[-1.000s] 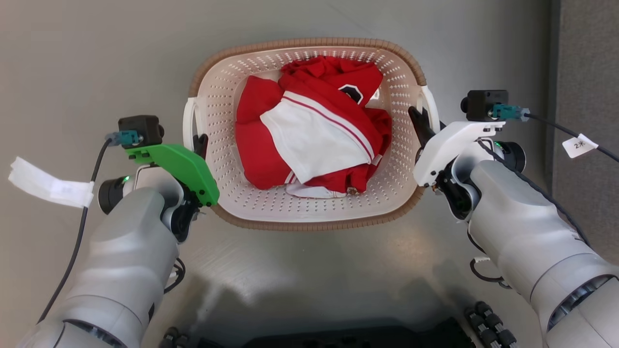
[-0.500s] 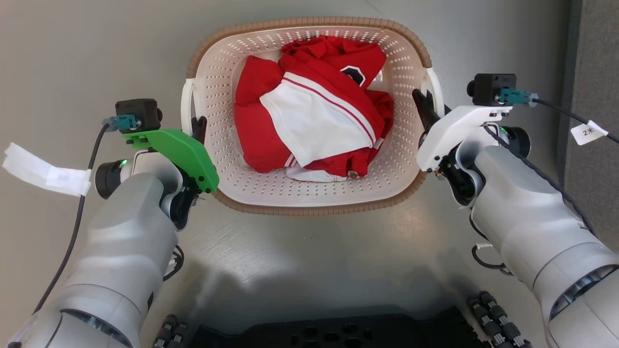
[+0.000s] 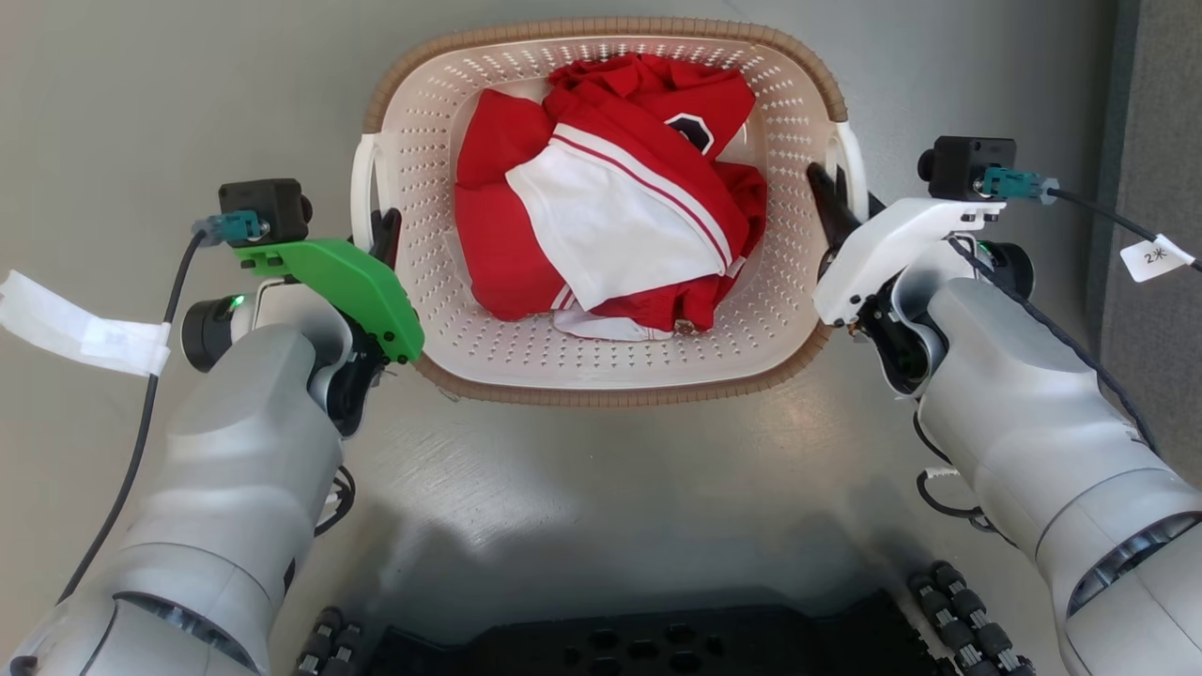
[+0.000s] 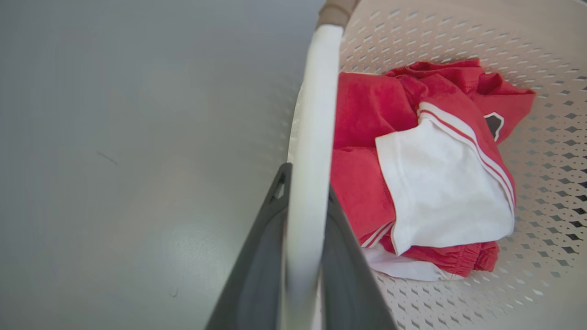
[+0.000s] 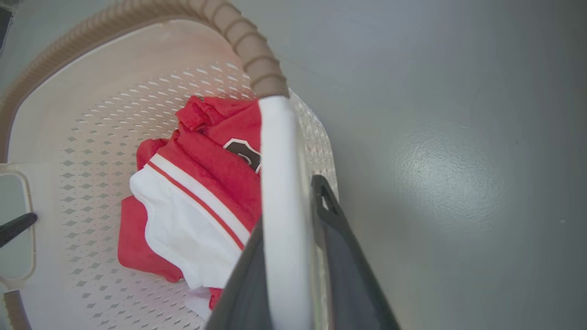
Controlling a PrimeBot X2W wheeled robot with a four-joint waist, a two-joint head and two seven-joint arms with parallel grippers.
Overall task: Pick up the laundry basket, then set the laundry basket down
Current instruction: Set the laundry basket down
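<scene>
The laundry basket (image 3: pixel 601 28) is cream with perforated walls and a brown woven-look rim, at the top centre of the head view. It holds red and white clothes (image 3: pixel 610 216). My left gripper (image 3: pixel 383 235) is shut on the basket's white left handle (image 4: pixel 314 114), which runs between the two dark fingers (image 4: pixel 257 275) in the left wrist view. On the other side, my right gripper (image 3: pixel 831 202) is shut on the white right handle (image 5: pixel 277 151), its fingers (image 5: pixel 339 256) either side of it. Whether the basket's base touches the floor is hidden.
Grey floor (image 3: pixel 601 498) surrounds the basket. A darker grey panel (image 3: pixel 1164 113) stands along the right edge. My dark wheeled base (image 3: pixel 639 648) fills the bottom edge. Cables with paper tags (image 3: pixel 84 324) hang off both wrists.
The basket and both grippers sit higher in the head view, and more of my base shows at the bottom, so the camera has moved. Both grippers stay shut on the handles.
</scene>
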